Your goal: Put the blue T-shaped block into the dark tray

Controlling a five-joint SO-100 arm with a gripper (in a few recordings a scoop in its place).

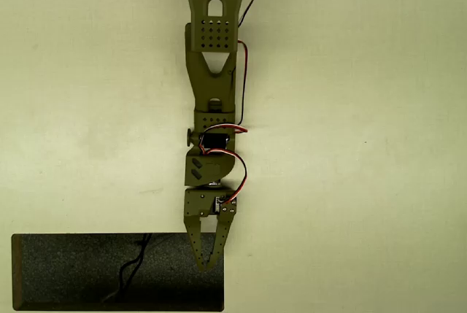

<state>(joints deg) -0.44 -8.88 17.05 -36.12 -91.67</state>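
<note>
the table point(365, 145) is a plain pale surface, bare across most of the overhead view. the tray point(73, 273) lies along the bottom left, long and black with a speckled floor and a thin rim; its right end reaches just past the arm's line. the arm point(213, 109) runs straight down from the top middle, olive green with red and black wires along its right side, and it throws a thin dark wire shadow onto the tray floor

the gripper point(209, 265) hangs over the tray's right end, its fingers tapering to a narrow point and looking drawn together or nearly so. the block cannot be made out anywhere: no blue shows on the table, in the tray or between the fingers. if it is carried, it sits hidden under the fingers, and that cannot be told from above

judging by the pose, this is the placing step, with the fingers already inside the tray's outline. the next move would call for lowering a little and spreading the fingers so the block drops flat on the floor, then lifting straight up. nothing stands in the way; the one concern is the near right rim, so a release slightly further left would be safer
</note>
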